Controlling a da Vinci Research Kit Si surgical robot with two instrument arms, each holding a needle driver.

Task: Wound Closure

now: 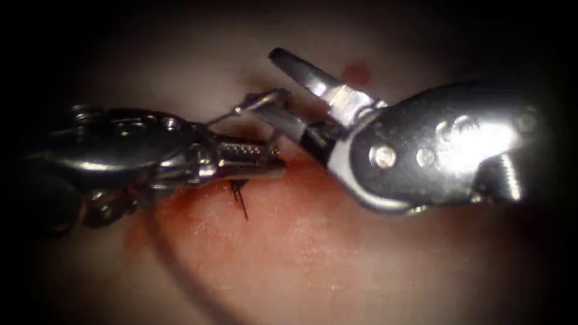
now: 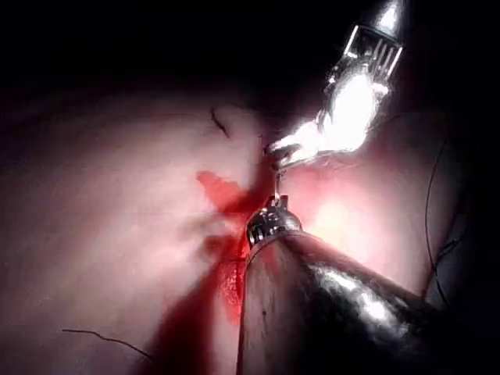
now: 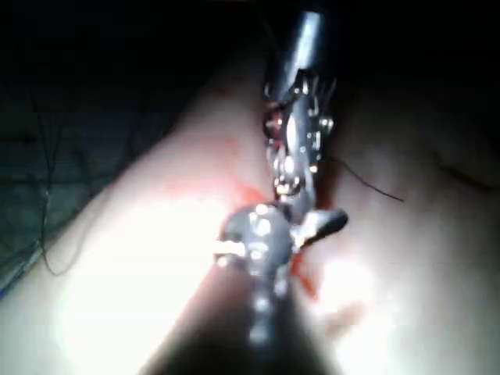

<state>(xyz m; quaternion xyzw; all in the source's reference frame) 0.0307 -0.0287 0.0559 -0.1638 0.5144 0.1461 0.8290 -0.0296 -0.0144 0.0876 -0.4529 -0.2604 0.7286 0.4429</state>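
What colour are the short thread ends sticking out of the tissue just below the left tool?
Black thread ends, clearest in the endoscope view.

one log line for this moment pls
left tool: shut, holds needle | right tool: open around needle, holds nothing | needle: above the cut, not in tissue | thread ends: below left tool

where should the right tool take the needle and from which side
On the bare stretch of the needle between the right tool's open jaws, coming from the right: it lies above the tissue there. Its other end runs behind the left tool, whose hold I cannot tell.
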